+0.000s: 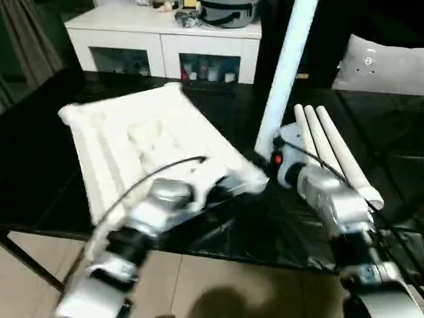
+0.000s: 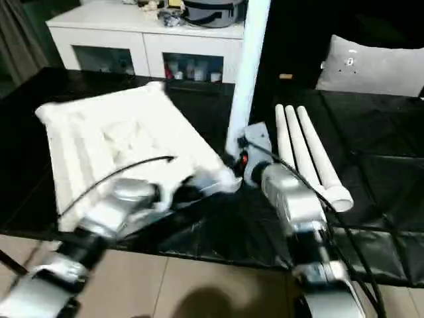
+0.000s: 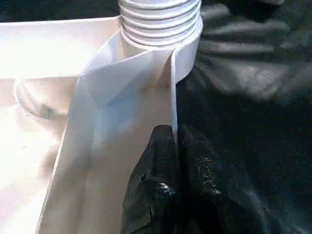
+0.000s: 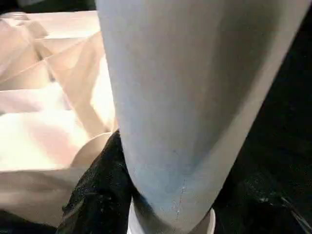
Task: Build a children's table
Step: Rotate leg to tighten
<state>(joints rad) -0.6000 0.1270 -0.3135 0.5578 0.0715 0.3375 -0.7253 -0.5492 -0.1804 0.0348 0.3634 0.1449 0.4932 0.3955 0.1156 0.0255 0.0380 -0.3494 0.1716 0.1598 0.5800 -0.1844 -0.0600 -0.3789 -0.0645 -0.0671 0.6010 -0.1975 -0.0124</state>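
Note:
The children's table top (image 1: 132, 146) lies upside down on the black work table, ribbed underside up. One white leg (image 1: 288, 73) stands upright in its near right corner socket, and its threaded end (image 3: 161, 19) sits in the socket. My right gripper (image 1: 275, 159) is shut around the foot of this leg; one black finger (image 4: 97, 195) presses its side. My left gripper (image 3: 174, 134) is shut on the top's thin rim wall (image 3: 171, 97) just beside that corner. Three more legs (image 1: 331, 152) lie side by side to the right.
A white low cabinet with glass doors (image 1: 165, 46) stands behind the work table, with a grey pot (image 1: 228, 13) on it. A grey cushion (image 1: 384, 66) lies at the back right. The work table's front edge (image 1: 40, 232) runs close to my forearms, with tiled floor below.

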